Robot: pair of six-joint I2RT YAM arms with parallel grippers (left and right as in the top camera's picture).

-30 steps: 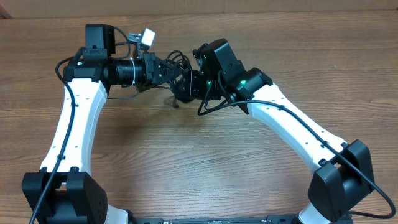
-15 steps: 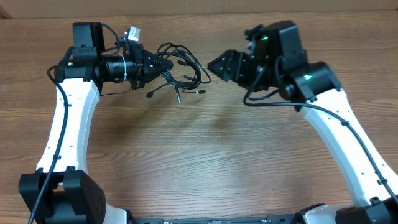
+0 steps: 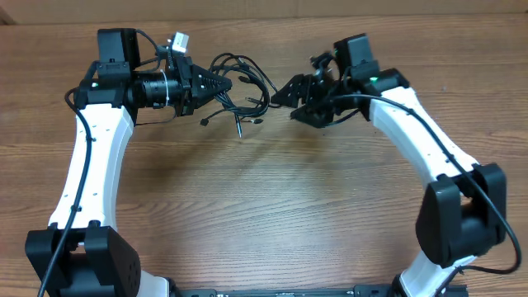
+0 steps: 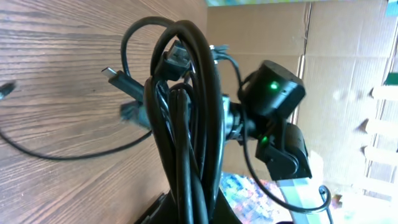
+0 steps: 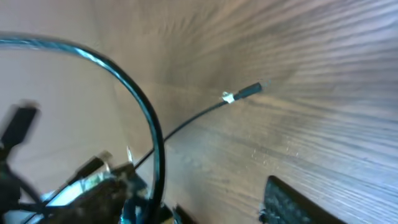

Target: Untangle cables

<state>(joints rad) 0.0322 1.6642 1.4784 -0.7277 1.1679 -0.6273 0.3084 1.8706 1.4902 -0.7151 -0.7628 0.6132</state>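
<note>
Left end effector (image 3: 221,85) pinches glossy, looped black cables (image 3: 250,82) over wood-grain table (image 3: 264,198); right end effector (image 3: 282,92) unreadable.

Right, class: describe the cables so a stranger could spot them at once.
Start at the table, follow the left arm to the left gripper. The cables are the knot of thin black loops clamped in it, plug ends dangling, far thinner than the arms' wires.

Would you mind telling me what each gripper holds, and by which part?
The left gripper is shut on the cables, pinching the gathered strands at the bundle end facing it; the right gripper is open, holding nothing.
</note>
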